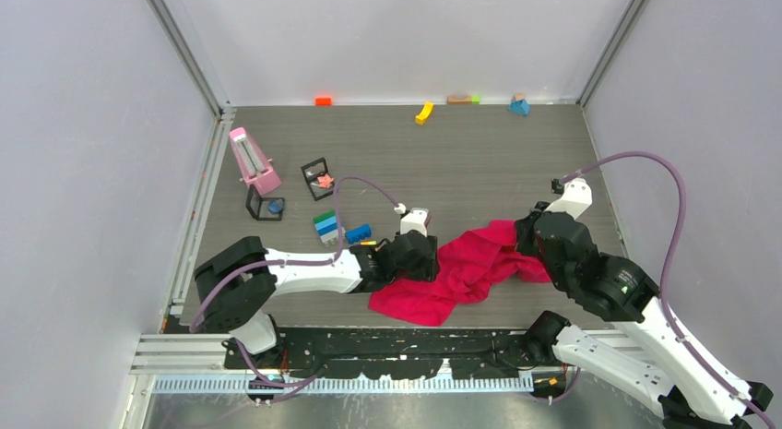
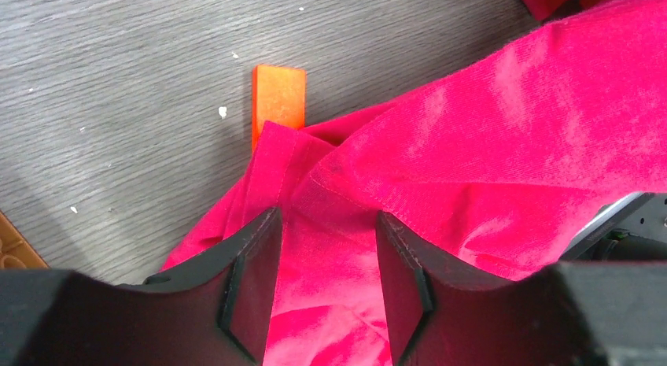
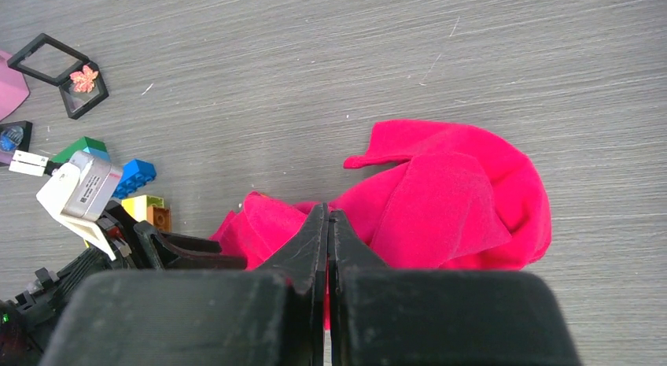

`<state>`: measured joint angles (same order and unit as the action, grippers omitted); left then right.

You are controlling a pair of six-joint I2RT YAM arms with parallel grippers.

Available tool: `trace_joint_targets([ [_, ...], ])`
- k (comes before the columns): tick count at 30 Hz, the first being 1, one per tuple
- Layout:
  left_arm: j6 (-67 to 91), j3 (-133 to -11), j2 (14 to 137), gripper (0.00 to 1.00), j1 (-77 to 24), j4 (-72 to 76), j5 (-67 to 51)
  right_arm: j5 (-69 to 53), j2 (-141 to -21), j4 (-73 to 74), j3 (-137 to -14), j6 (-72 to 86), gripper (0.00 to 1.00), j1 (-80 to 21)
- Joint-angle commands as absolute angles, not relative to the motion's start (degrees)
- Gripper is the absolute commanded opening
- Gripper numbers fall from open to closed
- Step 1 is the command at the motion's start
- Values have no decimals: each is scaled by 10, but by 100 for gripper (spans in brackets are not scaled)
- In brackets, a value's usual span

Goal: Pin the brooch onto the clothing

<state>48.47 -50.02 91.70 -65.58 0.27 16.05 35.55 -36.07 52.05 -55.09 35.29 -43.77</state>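
Left tool point(image 2: 328, 216): jaws apart, straddles a fold of the clothing point(image 1: 470, 263) crumpled on the surface point(image 1: 479, 161). Right tool point(image 3: 328, 212): jaws pressed together at the cloth's right end. Brooch point(image 3: 83, 79): sits in a black frame case point(image 3: 92, 103), well apart from the cloth. Orange block point(image 2: 278, 94): touches the hem.

The crimson-red cloth T-shirt point(image 2: 488, 161) looks soft and matt, with a fine ribbed nap and a stitched hem. The grey counter point(image 2: 118, 83) has a matt wood-grain finish flecked with white specks. The small orange rectangular block point(image 2: 278, 98) looks like smooth plastic. The left gripper point(image 2: 328, 224) is matt black and hard-looking.
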Motion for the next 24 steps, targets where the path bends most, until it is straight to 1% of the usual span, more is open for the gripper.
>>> trace_joint_targets([
  [1, 463, -521, 928, 49, -649, 46, 160, 372, -369, 512, -572, 364, 1, -439],
  [6, 452, -528, 938, 47, -644, 50, 153, 371, -372, 514, -575, 365, 1, -439],
  [13, 432, -539, 947, 47, -640, 52, 154, 373, -375, 515, -580, 366, 1, -439],
  [18, 421, -539, 952, 44, -637, 67, 148, 370, -379, 517, -584, 367, 1, -439],
  [20, 416, -540, 956, 38, -637, 74, 144, 370, -380, 517, -584, 368, 1, -439],
  [21, 415, -542, 959, 32, -636, 75, 141, 371, -380, 518, -584, 368, 1, -439],
  [23, 412, -545, 960, 13, -635, 74, 139, 373, -381, 518, -583, 368, 1, -439],
  [24, 412, -546, 955, 6, -632, 72, 139, 375, -383, 516, -583, 368, 1, -438],
])
